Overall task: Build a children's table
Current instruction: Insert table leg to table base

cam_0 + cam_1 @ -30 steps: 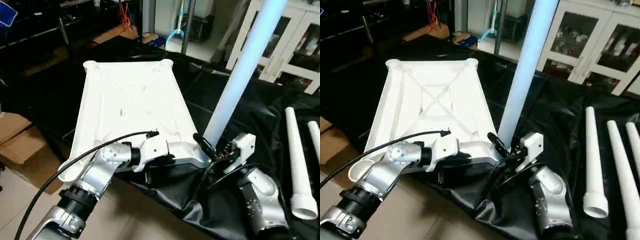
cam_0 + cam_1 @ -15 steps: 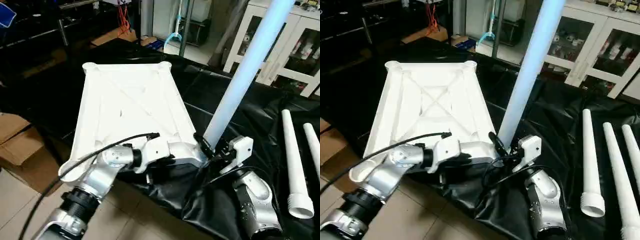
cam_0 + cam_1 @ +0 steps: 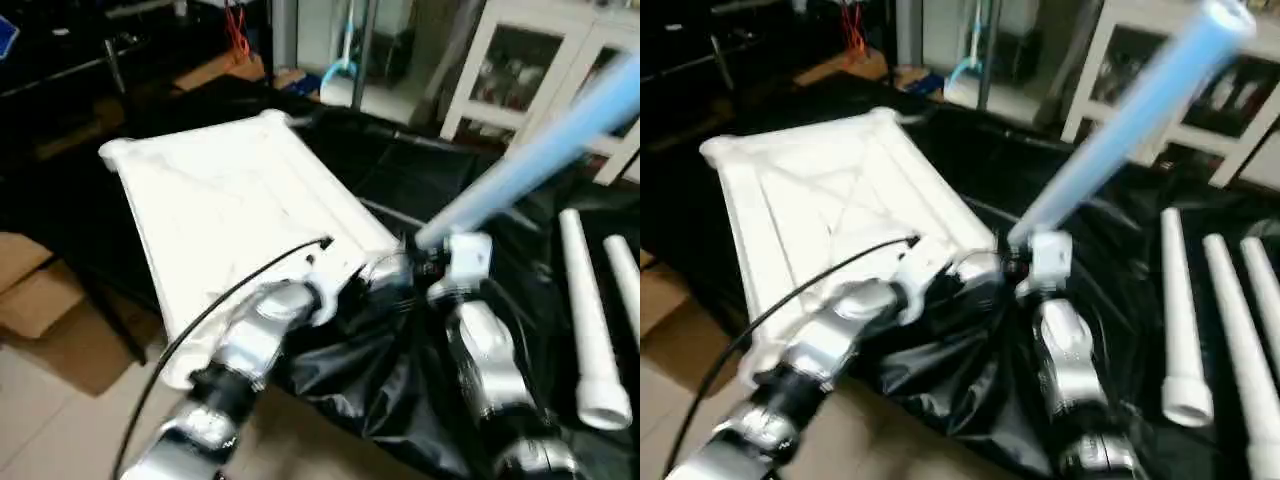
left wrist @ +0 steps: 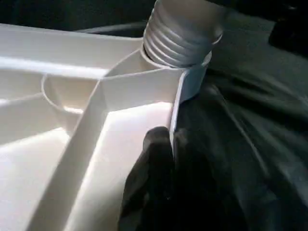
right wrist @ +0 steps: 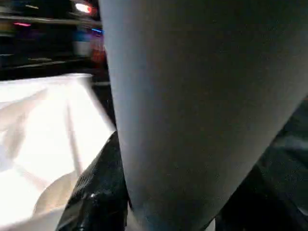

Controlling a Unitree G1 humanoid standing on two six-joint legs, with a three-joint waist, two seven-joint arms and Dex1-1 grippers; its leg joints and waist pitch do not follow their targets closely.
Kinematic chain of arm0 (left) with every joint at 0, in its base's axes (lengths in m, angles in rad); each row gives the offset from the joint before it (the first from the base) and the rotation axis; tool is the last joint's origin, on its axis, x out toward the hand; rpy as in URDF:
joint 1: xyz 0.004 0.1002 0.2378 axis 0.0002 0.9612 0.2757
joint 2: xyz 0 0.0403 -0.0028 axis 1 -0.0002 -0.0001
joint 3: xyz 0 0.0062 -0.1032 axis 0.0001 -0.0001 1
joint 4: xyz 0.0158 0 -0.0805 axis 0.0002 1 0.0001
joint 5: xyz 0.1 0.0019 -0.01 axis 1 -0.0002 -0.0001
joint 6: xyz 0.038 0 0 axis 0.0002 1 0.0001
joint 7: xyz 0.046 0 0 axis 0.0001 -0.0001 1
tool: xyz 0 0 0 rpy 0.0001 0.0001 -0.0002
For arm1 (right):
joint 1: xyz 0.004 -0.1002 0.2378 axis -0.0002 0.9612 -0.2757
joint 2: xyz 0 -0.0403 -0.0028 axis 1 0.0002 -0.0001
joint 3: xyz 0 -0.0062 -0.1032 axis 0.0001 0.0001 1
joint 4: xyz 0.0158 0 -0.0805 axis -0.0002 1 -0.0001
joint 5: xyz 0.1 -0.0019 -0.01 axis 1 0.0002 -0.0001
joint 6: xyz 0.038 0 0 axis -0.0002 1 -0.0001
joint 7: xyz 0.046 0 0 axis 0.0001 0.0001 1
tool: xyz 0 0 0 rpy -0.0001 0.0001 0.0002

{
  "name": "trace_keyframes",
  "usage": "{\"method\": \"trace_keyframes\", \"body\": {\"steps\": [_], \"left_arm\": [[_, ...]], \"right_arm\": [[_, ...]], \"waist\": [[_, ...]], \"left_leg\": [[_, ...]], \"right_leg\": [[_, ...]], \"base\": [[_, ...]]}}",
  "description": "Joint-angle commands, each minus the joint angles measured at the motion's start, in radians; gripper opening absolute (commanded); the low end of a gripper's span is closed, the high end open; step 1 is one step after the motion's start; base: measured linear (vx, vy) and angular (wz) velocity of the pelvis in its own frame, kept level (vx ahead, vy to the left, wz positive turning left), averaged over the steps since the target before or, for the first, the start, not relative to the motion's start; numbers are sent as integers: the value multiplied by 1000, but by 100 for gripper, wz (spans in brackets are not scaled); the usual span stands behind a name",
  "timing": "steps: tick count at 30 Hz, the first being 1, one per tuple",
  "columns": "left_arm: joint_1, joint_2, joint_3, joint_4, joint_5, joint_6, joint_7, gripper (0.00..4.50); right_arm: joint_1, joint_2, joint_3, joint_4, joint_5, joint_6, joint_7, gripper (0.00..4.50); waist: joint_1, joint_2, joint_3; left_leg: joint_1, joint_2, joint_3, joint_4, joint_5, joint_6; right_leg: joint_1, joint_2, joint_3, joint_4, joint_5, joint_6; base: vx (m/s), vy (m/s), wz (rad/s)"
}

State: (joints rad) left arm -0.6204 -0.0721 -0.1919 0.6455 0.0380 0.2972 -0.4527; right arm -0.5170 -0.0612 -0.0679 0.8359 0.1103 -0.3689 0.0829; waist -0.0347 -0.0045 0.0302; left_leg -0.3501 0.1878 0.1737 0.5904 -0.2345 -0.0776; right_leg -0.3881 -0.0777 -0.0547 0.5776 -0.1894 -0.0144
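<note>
The left end effector (image 4: 168, 159) is clenching the white table top's (image 3: 220, 200) rim beside a corner socket (image 4: 192, 79). The right end effector (image 3: 425, 262) is grasping a tilted leg (image 3: 530, 160) threading into it.

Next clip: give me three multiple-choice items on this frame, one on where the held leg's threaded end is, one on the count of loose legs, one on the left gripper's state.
1. Where is the threaded end of the leg held by the right gripper?
A. In a corner socket of the table top
B. Lying on the floor
C. Inside the cabinet

2. How many spare legs lie on the black cloth at the right?
A. None
B. At least two
C. Ten

3. How is the left gripper?
A. Wide open in the air
B. Shut on the table top's rim
C. Holding a spare leg

Answers: 1 A, the left wrist view shows the threads entering the socket; 2 B, the right eye view shows more than one side by side; 3 B, its black finger clamps the rim.
</note>
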Motion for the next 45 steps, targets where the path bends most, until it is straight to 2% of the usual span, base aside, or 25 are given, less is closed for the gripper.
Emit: {"method": "trace_keyframes", "body": {"steps": [1, 2, 4, 6, 7, 8, 9, 11, 12, 15, 18, 21, 22, 24, 26, 28, 30, 31, 33, 35, 36, 37, 41, 42, 45], "left_arm": [[-71, -19, 154, 36, -69, -27, 212, 0], [-88, -35, 163, 47, -79, -29, 225, 0], [-119, -65, 156, 50, -63, -28, 234, 0], [-114, -60, 140, 32, -45, -30, 219, 0], [-111, -54, 133, 26, -39, -33, 213, 0], [-109, -49, 128, 24, -36, -35, 210, 0], [-109, -42, 128, 31, -36, -41, 208, 0], [-103, -15, 109, 36, -21, -70, 185, 0], [-94, 10, 93, 36, -15, -100, 156, 0], [-82, 37, 86, 31, -8, -123, 126, 0], [-53, 90, 64, -3, -3, -145, 51, 0], [22, 190, 16, -110, -5, -171, -96, 0], [42, 212, 17, -138, -21, -167, -130, 0], [64, 234, 7, -161, -30, -176, -174, 0], [82, 254, -10, -176, -30, -195, -218, 0], [90, 264, -19, -181, -33, -200, -245, 0], [100, 276, -35, -193, -38, -205, -283, 0], [107, 285, -48, -204, -40, -206, -307, 0], [127, 299, -74, -247, -44, -207, -356, 0], [137, 306, -86, -273, -48, -206, -384, 0], [144, 310, -96, -290, -48, -207, -399, 0], [147, 310, -100, -298, -45, -206, -402, 0], [154, 308, -128, -285, -4, -232, -383, 0], [154, 308, -128, -285, -4, -232, -383, 0], [161, 307, -153, -272, 37, -250, -344, 0]], "right_arm": [[32, 39, -15, 175, -6, 126, -99, 188], [5, 58, -26, 197, 9, 136, -118, 188], [-67, 111, -55, 254, 40, 145, -150, 188], [-92, 127, -45, 260, 29, 129, -136, 188], [-96, 128, -39, 258, 23, 122, -129, 188], [-99, 129, -36, 257, 19, 119, -125, 188], [-103, 129, -33, 264, 13, 111, -120, 188], [-101, 121, -26, 267, 1, 95, -109, 188], [-97, 113, -28, 266, -1, 76, -95, 188], [-94, 106, -39, 261, 6, 51, -67, 188], [-89, 87, -40, 241, 6, 27, -22, 188], [-70, 49, -46, 141, 25, 15, 32, 188], [-67, 41, -51, 100, 47, 34, 73, 188], [-64, 31, -53, 67, 70, 82, 122, 187], [-63, 18, -42, 54, 79, 151, 173, 187], [-63, 7, -28, 54, 75, 193, 215, 187], [-61, -6, -8, 57, 64, 225, 265, 187], [-59, -16, 5, 59, 56, 244, 298, 187], [-49, -41, 22, 25, 63, 282, 361, 187], [-42, -60, 25, -17, 86, 323, 409, 187], [-38, -87, 16, -70, 129, 369, 470, 187], [-36, -110, 11, -105, 156, 402, 515, 187], [-35, -199, -10, -186, 235, 530, 669, 187], [-35, -199, -10, -186, 235, 530, 669, 187], [-15, -299, 3, -252, 265, 641, 820, 187]], "waist": [[-1, -3, -28], [3, 9, -34], [-6, 10, -38], [-11, 9, -39], [-11, 6, -40], [-11, 6, -41], [-13, 1, -42], [-15, 3, -43], [-16, 4, -41], [-16, 6, -43], [-15, 13, -48], [-13, 15, -56], [-12, 20, -59], [-7, 17, -58], [-1, 20, -55], [4, 22, -51], [5, 20, -51], [4, 22, -49], [2, 18, -47], [0, 17, -44], [-2, 7, -45], [1, 7, -46], [5, 5, -50], [9, 3, -52], [19, -7, -56]], "left_leg": [[-12, 35, -13, -90, -235, 52], [-8, 38, -11, -82, -175, 72], [-25, 40, -18, -84, -104, 97], [-10, 43, -14, -77, -83, 117], [-9, 44, -13, -76, -72, 124], [-11, 42, -10, -70, -33, 152], [-11, 42, -9, -69, -20, 162], [-9, 43, -8, -67, -7, 187], [-7, 45, -8, -68, -29, 193], [-1, 47, -6, -69, -56, 180], [2, 47, -6, -65, -19, 171], [1, 45, -6, -54, 82, 217], [5, 43, -6, -48, 126, 241], [1, 43, -3, -43, 154, 268], [3, 45, -5, -44, 137, 270], [4, 49, -4, -47, 94, 240], [2, 48, -4, -48, 75, 221], [0, 47, -2, -50, 41, 195], [-2, 47, -1, -52, 3, 172], [-3, 48, -1, -55, -44, 146], [-3, 48, 0, -57, -58, 138], [-3, 48, -1, -56, -56, 136], [-3, 46, -1, -49, 3, 165], [-2, 46, -1, -48, 11, 178], [-2, 46, 1, -40, 66, 210]], "right_leg": [[26, -62, 40, -75, -241, -202], [27, -61, 39, -64, -109, -236], [45, -64, 32, -49, -23, -249], [39, -62, 31, -45, 37, -278], [40, -63, 31, -43, 53, -287], [44, -65, 32, -38, 91, -301], [46, -66, 32, -37, 102, -305], [45, -68, 32, -36, 95, -314], [42, -68, 31, -41, 49, -317], [40, -67, 32, -42, 15, -319], [42, -63, 33, -32, 82, -331], [47, -63, 34, -17, 206, -347], [44, -61, 34, -10, 256, -355], [43, -62, 37, -4, 286, -363], [42, -62, 34, -5, 238, -360], [38, -62, 34, -10, 165, -355], [41, -62, 35, -10, 145, -351], [43, -63, 38, -11, 119, -351], [46, -63, 40, -15, 97, -346], [46, -63, 43, -19, 54, -335], [48, -60, 44, -21, 42, -329], [49, -60, 44, -20, 43, -327], [49, -58, 45, -12, 111, -330], [51, -59, 44, -12, 117, -330], [50, -57, 45, -6, 158, -330]], "base": [[0, 0, 0], [0, 0, 0], [0, 0, 0], [0, 0, 0], [0, 0, 0], [0, 0, 0], [0, 0, 0], [0, 0, 0], [0, 0, 0], [0, 0, 0], [0, 0, 0], [0, 0, 0], [0, 0, 0], [0, 0, 0], [0, 0, 0], [0, 0, 0], [0, 0, 0], [0, 0, 0], [0, 0, 0], [0, 0, 0], [0, 0, 0], [0, 0, 0], [0, 0, 0], [0, 0, 0], [0, 0, 0]]}}
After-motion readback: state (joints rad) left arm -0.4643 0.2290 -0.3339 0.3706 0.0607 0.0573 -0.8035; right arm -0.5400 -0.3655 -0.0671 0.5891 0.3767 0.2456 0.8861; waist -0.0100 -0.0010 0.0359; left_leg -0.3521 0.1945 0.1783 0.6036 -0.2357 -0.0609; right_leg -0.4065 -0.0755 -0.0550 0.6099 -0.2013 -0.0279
